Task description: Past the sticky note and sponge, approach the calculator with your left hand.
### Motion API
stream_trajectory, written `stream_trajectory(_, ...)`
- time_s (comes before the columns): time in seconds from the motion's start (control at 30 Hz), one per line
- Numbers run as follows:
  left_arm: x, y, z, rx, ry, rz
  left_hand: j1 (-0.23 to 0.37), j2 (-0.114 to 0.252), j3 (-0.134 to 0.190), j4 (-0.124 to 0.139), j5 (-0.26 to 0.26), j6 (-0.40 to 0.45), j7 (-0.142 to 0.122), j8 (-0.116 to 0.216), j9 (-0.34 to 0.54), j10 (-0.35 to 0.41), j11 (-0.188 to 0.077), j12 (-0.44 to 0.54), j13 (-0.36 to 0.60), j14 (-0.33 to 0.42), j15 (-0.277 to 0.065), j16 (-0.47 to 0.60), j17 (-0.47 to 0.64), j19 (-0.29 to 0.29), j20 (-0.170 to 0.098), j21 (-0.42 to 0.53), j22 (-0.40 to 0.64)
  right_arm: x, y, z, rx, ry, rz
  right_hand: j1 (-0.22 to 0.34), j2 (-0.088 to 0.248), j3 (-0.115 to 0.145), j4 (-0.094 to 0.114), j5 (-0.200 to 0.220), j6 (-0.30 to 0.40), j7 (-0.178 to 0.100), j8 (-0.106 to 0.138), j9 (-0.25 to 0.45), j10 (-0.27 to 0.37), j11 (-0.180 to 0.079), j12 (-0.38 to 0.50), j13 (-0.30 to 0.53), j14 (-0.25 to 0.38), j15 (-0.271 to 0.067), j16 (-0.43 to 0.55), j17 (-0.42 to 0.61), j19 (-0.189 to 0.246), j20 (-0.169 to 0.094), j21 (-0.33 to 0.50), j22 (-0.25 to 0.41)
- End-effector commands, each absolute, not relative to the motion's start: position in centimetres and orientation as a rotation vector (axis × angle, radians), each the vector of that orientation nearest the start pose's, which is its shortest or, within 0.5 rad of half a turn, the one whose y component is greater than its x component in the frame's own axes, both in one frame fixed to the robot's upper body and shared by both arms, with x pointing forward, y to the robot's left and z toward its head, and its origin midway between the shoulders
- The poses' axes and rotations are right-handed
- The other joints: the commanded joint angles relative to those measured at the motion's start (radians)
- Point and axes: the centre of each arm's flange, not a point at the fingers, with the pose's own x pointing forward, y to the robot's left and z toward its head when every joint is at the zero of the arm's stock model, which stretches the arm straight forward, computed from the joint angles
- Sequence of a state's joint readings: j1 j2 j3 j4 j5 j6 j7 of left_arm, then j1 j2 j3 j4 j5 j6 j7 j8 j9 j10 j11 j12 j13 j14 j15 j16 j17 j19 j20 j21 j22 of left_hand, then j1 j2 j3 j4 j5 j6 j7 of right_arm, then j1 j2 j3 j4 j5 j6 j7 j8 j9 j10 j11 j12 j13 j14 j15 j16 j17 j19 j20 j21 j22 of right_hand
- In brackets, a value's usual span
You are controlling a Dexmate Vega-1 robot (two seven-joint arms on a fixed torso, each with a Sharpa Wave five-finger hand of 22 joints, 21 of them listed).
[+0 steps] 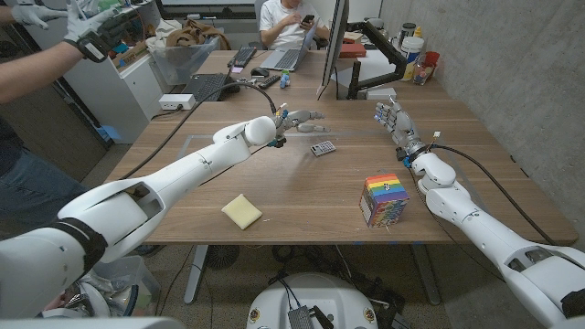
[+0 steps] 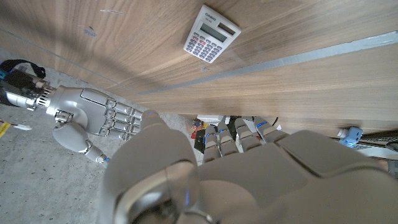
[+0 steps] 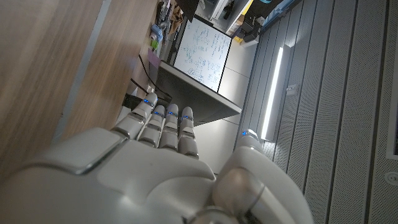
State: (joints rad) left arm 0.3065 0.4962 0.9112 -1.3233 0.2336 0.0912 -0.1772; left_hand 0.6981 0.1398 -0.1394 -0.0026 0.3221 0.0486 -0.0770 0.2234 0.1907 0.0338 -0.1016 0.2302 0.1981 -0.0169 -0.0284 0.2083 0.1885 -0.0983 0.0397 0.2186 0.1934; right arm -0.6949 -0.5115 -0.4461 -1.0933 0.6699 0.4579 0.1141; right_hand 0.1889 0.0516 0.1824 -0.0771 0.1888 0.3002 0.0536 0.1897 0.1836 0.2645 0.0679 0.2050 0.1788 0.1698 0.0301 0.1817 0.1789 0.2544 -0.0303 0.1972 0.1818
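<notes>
Behind the big brown wooden table (image 1: 302, 196) is a busy office, and on the table, going from big to small, stand a rainbow-striped box (image 1: 384, 198), a flat yellow sponge (image 1: 241, 211) and a small white calculator with grey keys (image 1: 322, 148). My guess is the reaching step is nearly done, because the white left hand (image 1: 297, 119) hovers just beside the calculator with fingers apart and holding nothing, well past the sponge. Next it should drop a little toward the calculator, while the right hand (image 1: 395, 120) waits, fingers straight and holding nothing.
</notes>
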Motion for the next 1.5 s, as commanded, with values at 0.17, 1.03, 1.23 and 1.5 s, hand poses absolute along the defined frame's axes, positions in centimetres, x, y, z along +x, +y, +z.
stream_trajectory(0.17,68.0,9.9,7.1,1.255,-0.543,-0.363,0.010,-0.001,-0.004,-0.008,0.002,0.006,-0.003,0.006,0.003,0.006,-0.010,0.001,0.001,0.006,-0.005,-0.001,0.004,0.001,0.005,0.007,0.001,67.2,-30.7,0.3,-0.016,-0.693,0.227,0.003,0.009,-0.002,-0.003,0.004,0.012,-0.001,0.007,0.002,0.006,0.004,0.003,0.002,0.009,-0.001,0.005,0.004,-0.001,-0.004,0.005,0.003)
stream_trajectory(1.03,69.9,9.0,6.3,1.273,-0.498,-0.383,0.014,-0.001,-0.004,-0.009,0.003,0.020,-0.007,0.006,0.003,0.017,-0.006,0.000,0.002,0.010,-0.006,-0.003,0.005,0.002,0.007,0.007,0.002,68.0,-31.0,-0.2,-0.009,-0.686,0.234,0.005,0.010,-0.003,-0.004,0.003,0.012,-0.003,0.006,0.002,0.007,0.000,0.003,0.002,0.010,0.000,0.004,0.004,0.001,-0.003,0.005,0.003)
stream_trajectory(1.23,70.1,8.9,6.3,1.273,-0.499,-0.386,0.015,-0.001,-0.005,-0.009,0.003,0.020,-0.007,0.005,0.003,0.015,-0.012,-0.001,0.003,0.010,-0.006,-0.004,0.005,0.002,0.007,0.007,0.002,68.1,-31.0,-0.1,-0.007,-0.689,0.233,0.005,0.010,-0.003,-0.004,0.003,0.013,-0.003,0.006,0.003,0.008,0.001,0.003,0.002,0.010,0.001,0.004,0.004,0.001,-0.003,0.005,0.003)
stream_trajectory(1.5,70.0,8.8,6.5,1.275,-0.502,-0.383,0.016,-0.001,-0.005,-0.009,0.003,0.020,-0.008,0.004,0.003,0.016,-0.013,-0.003,0.003,0.010,-0.005,-0.005,0.005,0.002,0.007,0.007,0.002,68.2,-31.0,0.0,-0.007,-0.691,0.235,0.005,0.010,-0.003,-0.005,0.003,0.013,-0.002,0.005,0.003,0.007,0.000,0.002,0.002,0.011,0.001,0.005,0.004,0.001,-0.002,0.005,0.003)
